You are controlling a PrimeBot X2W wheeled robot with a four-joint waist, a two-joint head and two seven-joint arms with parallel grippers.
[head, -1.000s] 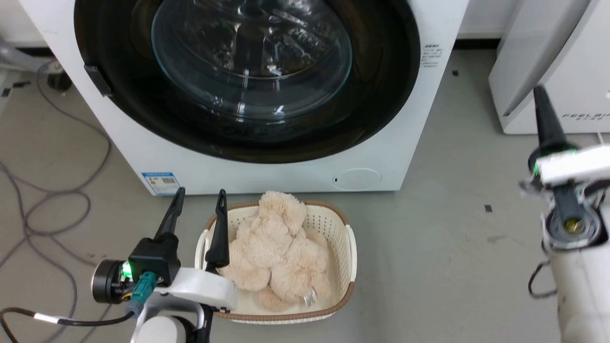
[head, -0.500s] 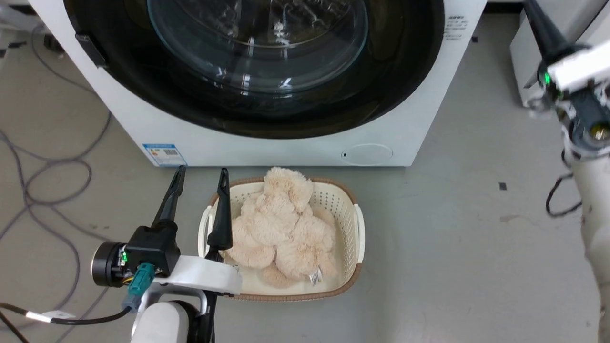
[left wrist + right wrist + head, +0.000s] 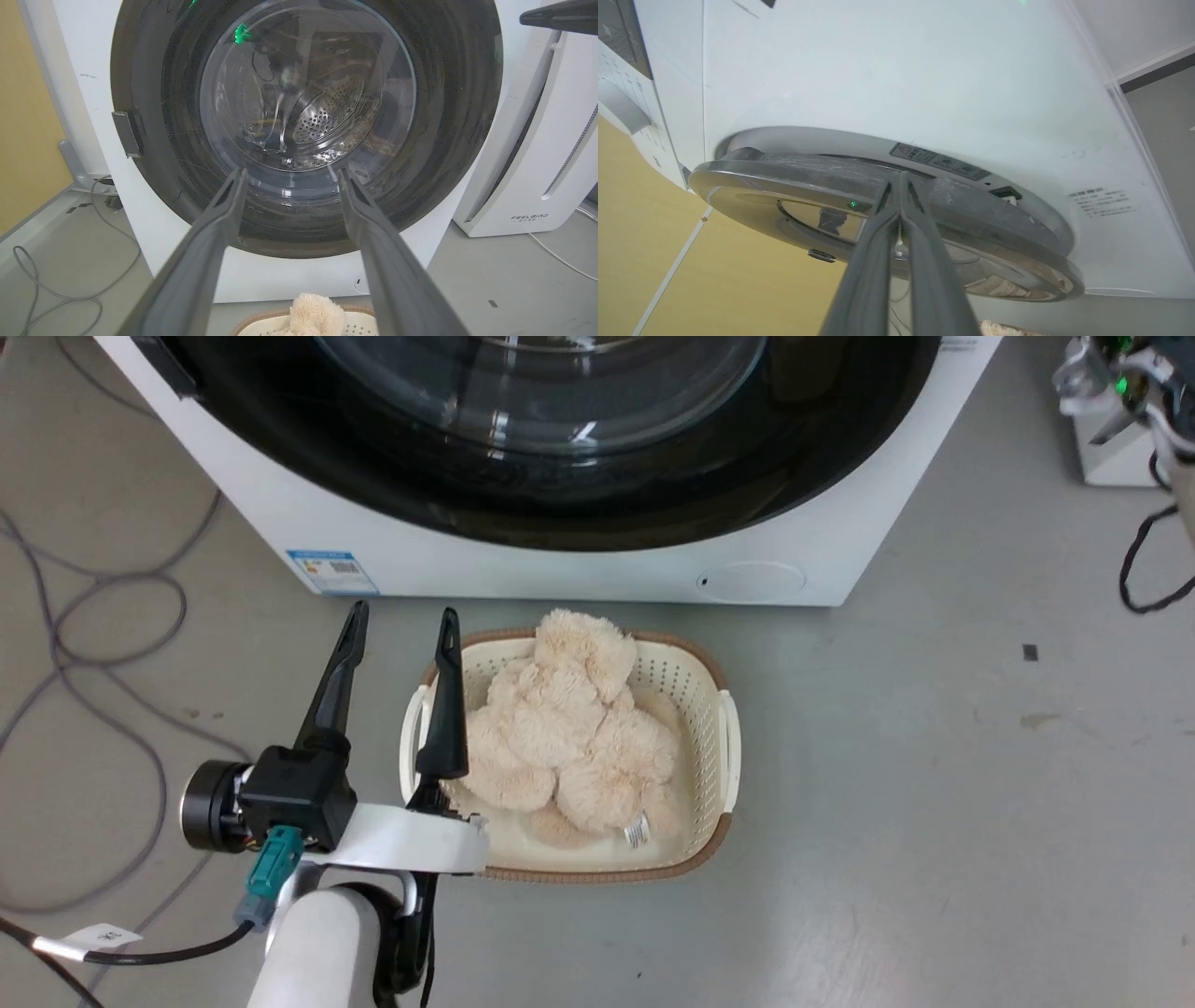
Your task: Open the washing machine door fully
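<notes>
as the door looks now: the washing machine door [image 3: 485,499] lies close against the white front of the washing machine [image 3: 579,574], maybe open a crack; i cannot tell for sure.
step: the reach for the door's rim with the right gripper [image 3: 899,176], on the machine's right side.
right gripper: two fingers squeezed together, nothing between them, tips at the rim; touching or not, i cannot tell.
left gripper [image 3: 405,610]: fingers spread wide, holding nothing, over the floor [image 3: 934,803] by the left edge of the basket [image 3: 729,737].
next move: i think the tips must hook behind the rim and pull it out in a big swing.
door: round, shiny black ring, bulging clear glass middle; smooth, likely slippery.
drum [image 3: 327,116]: steel, full of little holes.
basket: cream plastic, brown rim, fluffy toy [image 3: 569,728] inside.
</notes>
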